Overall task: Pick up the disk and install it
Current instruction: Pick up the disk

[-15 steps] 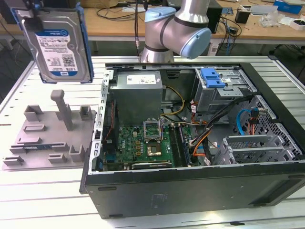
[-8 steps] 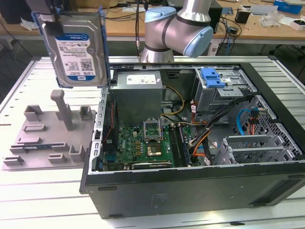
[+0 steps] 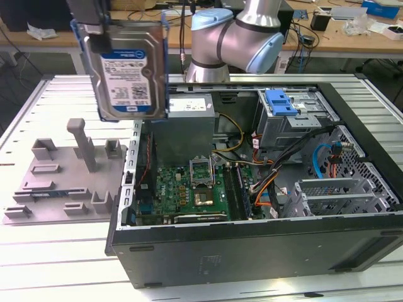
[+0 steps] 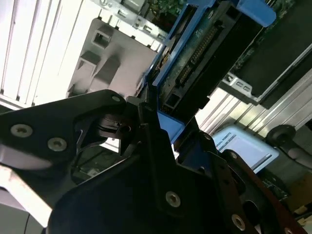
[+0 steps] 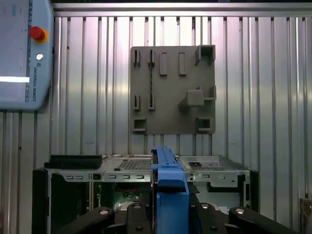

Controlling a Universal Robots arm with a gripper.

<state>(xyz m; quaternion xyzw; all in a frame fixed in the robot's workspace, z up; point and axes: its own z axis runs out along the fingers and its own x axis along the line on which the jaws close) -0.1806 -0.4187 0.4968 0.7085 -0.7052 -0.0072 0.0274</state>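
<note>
Exterior view: disk (image 3: 129, 69) is in the air, upright, label to the camera, high on the exterior view's left. The gripper (image 3: 94, 22) is clamped on its top end, on the blue bracket (image 3: 165, 69). The disk is clear of the table (image 3: 56, 264) and of the case (image 3: 252, 258). The arm (image 3: 236, 38) is at the far side, behind the case. The case lies open on the table, with the motherboard (image 3: 189, 189) inside, a grey box (image 3: 189, 123) far of it, and a blue tab (image 3: 280, 102) on the drive cage at far right. A grey fixture (image 3: 63, 176) lies on the table just left of the case.

Second wrist view: black fingers (image 4: 146, 141) are closed on the bracket. The disk's (image 4: 195, 53) underside shows, with its circuit board and connector row. The fixture (image 4: 102, 63) is beyond it.

First wrist view: the disk (image 5: 168, 180) is edge-on, blue bracket toward the camera, with the gripper (image 5: 168, 217) tight on both sides of it. The open case (image 5: 73, 170) is past the disk, and the fixture (image 5: 170, 92) lies on the table farther on. A pendant (image 5: 22, 53) with a red button is off to the side.
</note>
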